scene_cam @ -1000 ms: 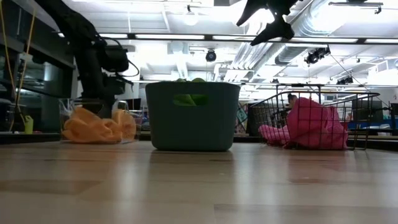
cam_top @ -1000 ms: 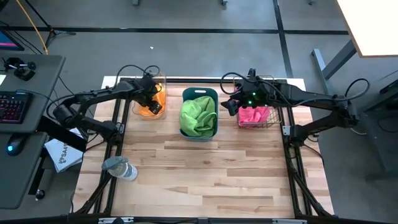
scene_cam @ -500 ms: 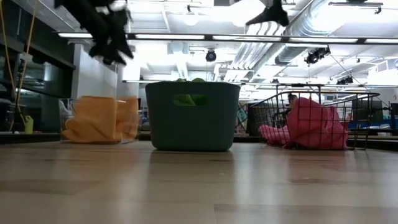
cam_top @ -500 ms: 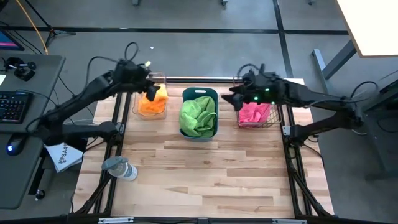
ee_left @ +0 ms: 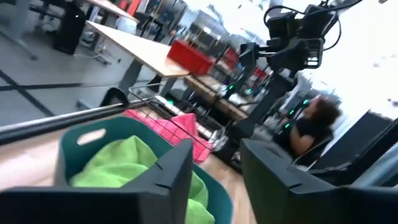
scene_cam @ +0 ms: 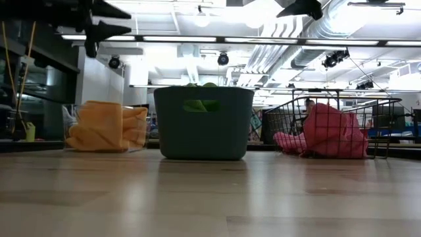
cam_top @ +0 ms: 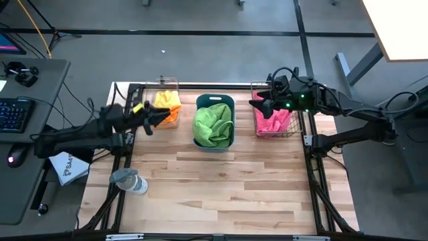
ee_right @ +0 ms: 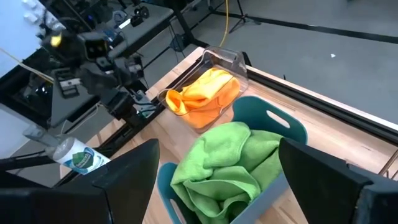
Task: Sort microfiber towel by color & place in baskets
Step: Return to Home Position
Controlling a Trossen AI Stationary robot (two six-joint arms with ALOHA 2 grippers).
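Three bins stand in a row on my worktop, pale wooden planks with a soft sheen. The teal plastic tub, solid-walled with a handle slot, sits in the middle and holds a crumpled green towel. Just beside the tub on the left arm's side is the clear bin, thin and glossy, with a folded yellow-orange towel inside. Just beside the tub on the other side is the wire-mesh basket, dark open grid, with a bunched pink towel in it. All three cloths look soft and nappy.

My left tool hangs high over the clear bin's corner farthest from the tub, fingers partly shut, closing and grasping nothing. My right tool hangs high over the wire basket's tub-side edge, fingers wide apart, also empty.

A clear plastic bottle stands on the worktop, well apart from the tub on the left arm's side. Farther that way stands a grey desk with a keyboard. The floor is grey. Beyond the tub the room shows strip lights and ducts under a white ceiling.
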